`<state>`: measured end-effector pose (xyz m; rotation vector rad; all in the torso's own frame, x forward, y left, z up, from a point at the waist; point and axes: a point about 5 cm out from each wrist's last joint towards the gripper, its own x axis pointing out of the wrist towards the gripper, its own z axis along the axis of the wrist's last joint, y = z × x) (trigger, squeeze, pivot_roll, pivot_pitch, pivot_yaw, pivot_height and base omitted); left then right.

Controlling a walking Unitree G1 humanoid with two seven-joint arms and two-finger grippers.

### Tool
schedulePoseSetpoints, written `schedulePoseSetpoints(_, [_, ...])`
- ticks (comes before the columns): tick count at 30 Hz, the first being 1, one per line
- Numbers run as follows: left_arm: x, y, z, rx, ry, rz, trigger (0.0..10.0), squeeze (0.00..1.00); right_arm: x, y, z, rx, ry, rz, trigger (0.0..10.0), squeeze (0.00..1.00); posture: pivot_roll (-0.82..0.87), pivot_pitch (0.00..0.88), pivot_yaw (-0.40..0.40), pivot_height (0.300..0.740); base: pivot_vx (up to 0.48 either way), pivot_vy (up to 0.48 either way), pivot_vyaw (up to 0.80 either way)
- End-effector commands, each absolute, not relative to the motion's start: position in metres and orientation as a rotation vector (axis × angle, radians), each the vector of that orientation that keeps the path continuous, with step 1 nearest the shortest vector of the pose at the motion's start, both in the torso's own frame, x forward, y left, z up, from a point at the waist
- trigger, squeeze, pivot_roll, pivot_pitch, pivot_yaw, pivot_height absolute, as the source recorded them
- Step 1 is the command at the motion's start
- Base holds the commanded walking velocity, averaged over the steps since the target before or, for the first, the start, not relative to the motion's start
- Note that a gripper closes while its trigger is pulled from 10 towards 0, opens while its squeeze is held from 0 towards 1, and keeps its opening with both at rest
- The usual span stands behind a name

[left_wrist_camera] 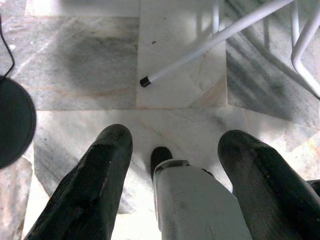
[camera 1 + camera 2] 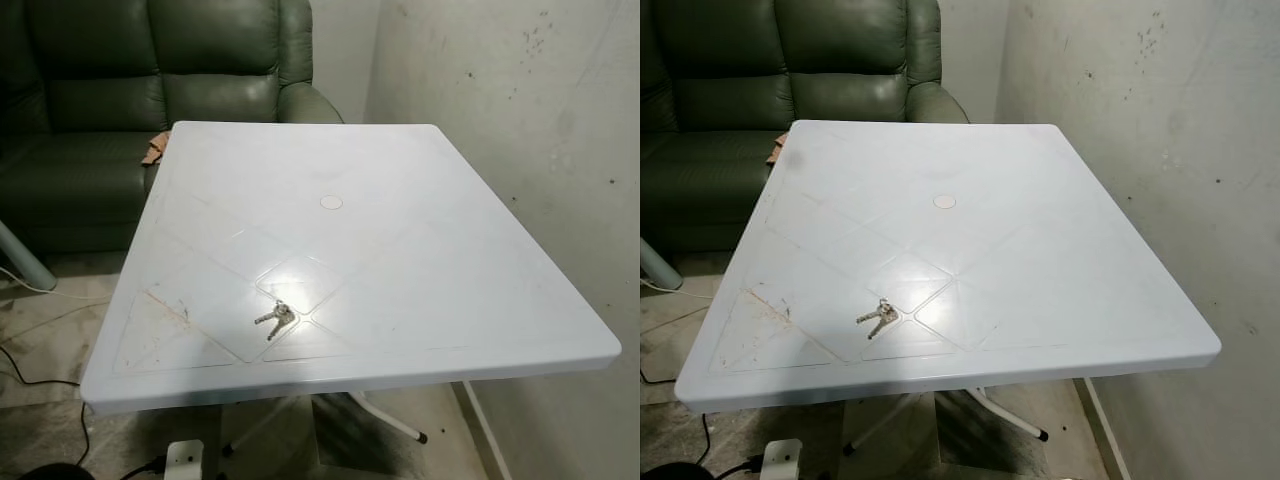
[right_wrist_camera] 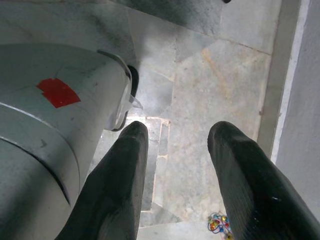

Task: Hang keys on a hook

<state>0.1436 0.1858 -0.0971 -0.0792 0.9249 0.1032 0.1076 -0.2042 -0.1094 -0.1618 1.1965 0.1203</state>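
Note:
A small bunch of silver keys lies flat on the white plastic table, near its front edge and left of centre; the same keys appear in the right eye view. My left gripper hangs low beside my leg, pointing down at the marble floor, its two black fingers apart with nothing between them. My right gripper also hangs down over the floor next to my silver leg, fingers spread and empty.
A dark green leather sofa stands behind the table. A scuffed white wall runs along the right. White table legs and a black cable cross the floor. A small colourful object lies on the floor by the wall.

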Motion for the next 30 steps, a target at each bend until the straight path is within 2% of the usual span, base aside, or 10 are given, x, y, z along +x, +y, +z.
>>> schedulePoseSetpoints(1, [0.146, 0.189, -0.096, -0.083, 0.922, 0.128, 10.0, 0.00, 0.112, -0.205, -0.108, -0.160, 1.184, 0.114, 10.0, 0.00, -0.07, 0.000, -0.049, 0.732, 0.000, 0.000, 0.00])
schedulePoseSetpoints(16, [0.145, 0.190, -0.097, -0.107, 0.943, 0.145, 10.0, 0.00, 0.114, -0.193, -0.110, -0.150, 1.189, 0.119, 10.0, 0.00, -0.07, 0.000, -0.048, 0.732, 0.000, 0.000, 0.00])
schedulePoseSetpoints(30, [0.144, 0.190, -0.097, -0.115, 0.950, 0.155, 10.0, 0.00, 0.108, -0.194, -0.111, -0.154, 1.203, 0.119, 10.0, 0.00, -0.06, 0.000, -0.050, 0.732, -0.288, 0.000, 0.00])
